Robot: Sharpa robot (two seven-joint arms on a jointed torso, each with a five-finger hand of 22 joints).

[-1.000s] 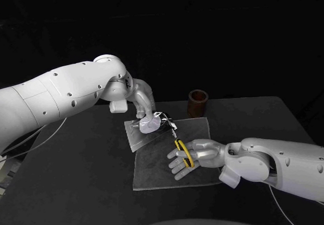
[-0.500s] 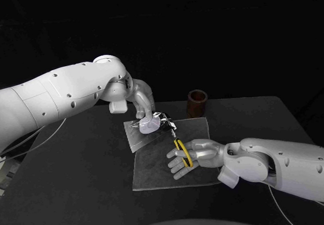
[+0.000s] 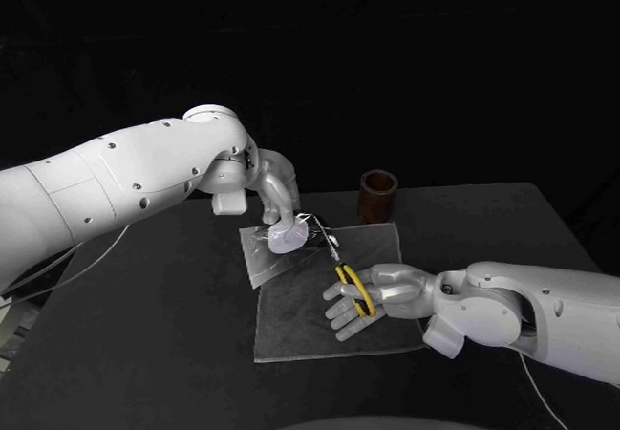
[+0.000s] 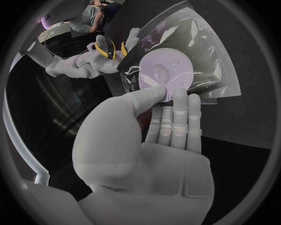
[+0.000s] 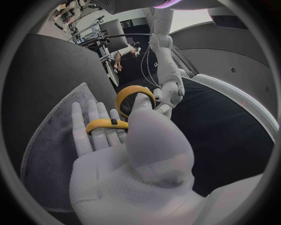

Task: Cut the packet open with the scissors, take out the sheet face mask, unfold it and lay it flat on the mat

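Left robot hand point(image 3: 277, 203) pinches a clear packet point(image 3: 276, 256) between thumb and fingers point(image 4: 175, 117), holding it tilted above the far left corner of the grey mat point(image 3: 312, 335) on the bench point(image 3: 148, 358). A pale round shape shows through the film; any lettering cannot be made out. Right robot hand point(image 3: 378, 294) holds yellow-handled scissors point(image 3: 347, 280), thumb and one finger through the loops and the other fingers spread, with the blades pointing up to the packet's edge. A brown cylinder point(image 3: 378, 195) stands behind the mat.
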